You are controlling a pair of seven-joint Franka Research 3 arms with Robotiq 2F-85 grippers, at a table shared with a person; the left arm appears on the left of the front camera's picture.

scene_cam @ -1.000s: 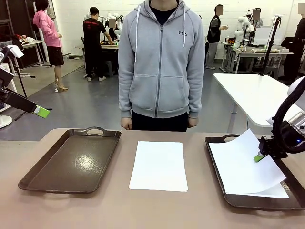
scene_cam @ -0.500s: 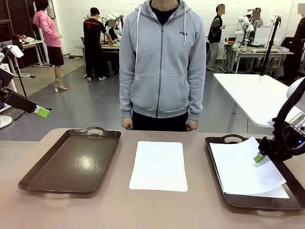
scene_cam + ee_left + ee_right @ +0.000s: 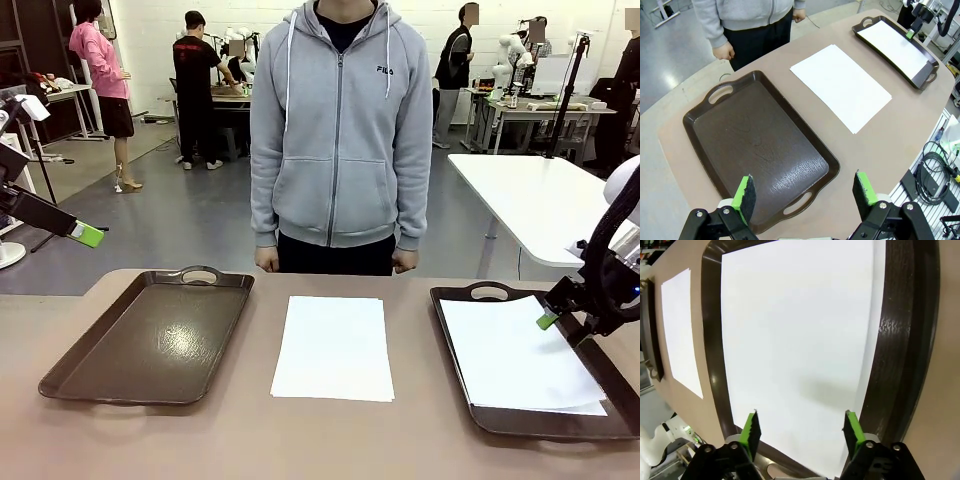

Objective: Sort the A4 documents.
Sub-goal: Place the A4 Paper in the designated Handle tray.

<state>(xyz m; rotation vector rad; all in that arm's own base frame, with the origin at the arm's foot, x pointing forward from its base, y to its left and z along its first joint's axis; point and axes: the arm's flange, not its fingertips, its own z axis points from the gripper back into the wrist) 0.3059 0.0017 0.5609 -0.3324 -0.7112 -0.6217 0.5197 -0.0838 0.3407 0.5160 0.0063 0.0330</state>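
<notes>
Right gripper (image 3: 801, 432): jaws apart, nothing between the green pads. It hangs over the right tray (image 3: 550, 425) at the lower right of the front view. In that view it sits at the right edge of the frame, above the tray's far right side, over the paper.

A4 documents: one stack (image 3: 515, 365) lies flat in the right tray. It looks like at least two sheets, slightly offset, with a lower edge peeking out at the near right corner. In the right wrist view the top sheet spans most of the frame, and a second edge shows along its right side. Centre sheet (image 3: 333, 347) lies flat on the table (image 3: 250, 440), at lower centre of the front view, between the two trays and touching neither.

Left gripper (image 3: 805, 192): jaws wide apart, holding nothing, high over the near end of the left tray (image 3: 150, 340). In the front view a black finger and its green pad are visible, at mid-left edge.

Person (image 3: 340, 130) in a grey hoodie stands at upper centre, with hands down at the far table edge.
</notes>
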